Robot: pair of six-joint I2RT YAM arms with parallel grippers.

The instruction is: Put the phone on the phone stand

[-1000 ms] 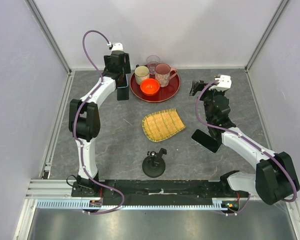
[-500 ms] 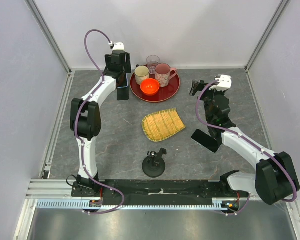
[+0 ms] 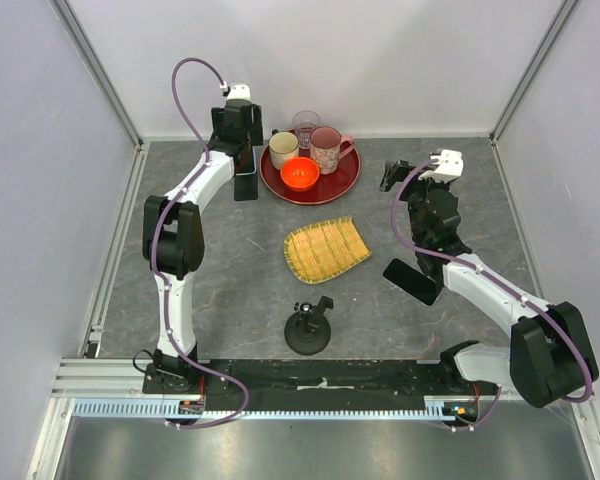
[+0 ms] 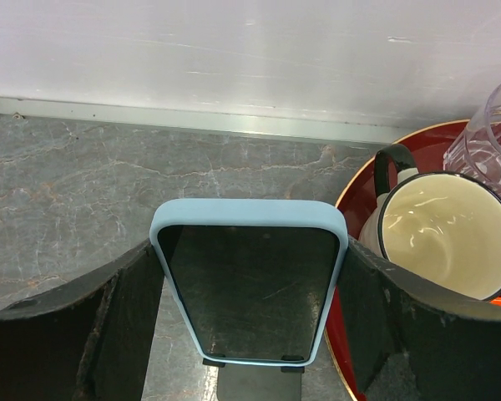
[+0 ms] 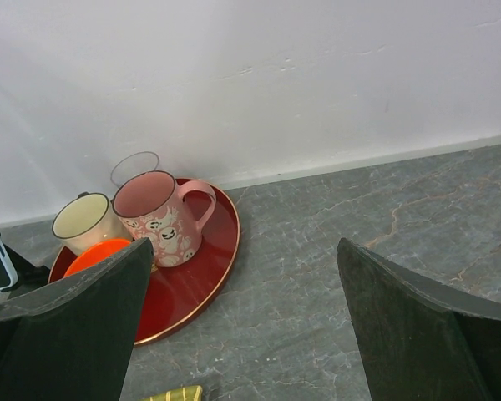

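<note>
A phone (image 4: 250,292) in a light blue case leans upright on a small black stand (image 4: 250,383), its bottom edge in the stand's two hooks. In the top view it stands at the back left (image 3: 245,178), beside the red tray. My left gripper (image 4: 247,246) is closed on the phone, one finger against each of its side edges. My right gripper (image 5: 246,251) is open and empty above bare table at the right (image 3: 392,178). A second dark phone (image 3: 412,280) lies flat by the right arm. A black round-based holder (image 3: 308,330) stands near the front.
A red tray (image 3: 332,185) at the back holds a cream mug (image 4: 447,234), a pink mug (image 5: 154,217), a clear glass (image 3: 305,122) and an orange bowl (image 3: 299,173). A woven bamboo mat (image 3: 326,248) lies mid-table. Walls close the back and sides.
My left wrist has shifted slightly right and back, with the phone still in its grip. The right arm has not moved.
</note>
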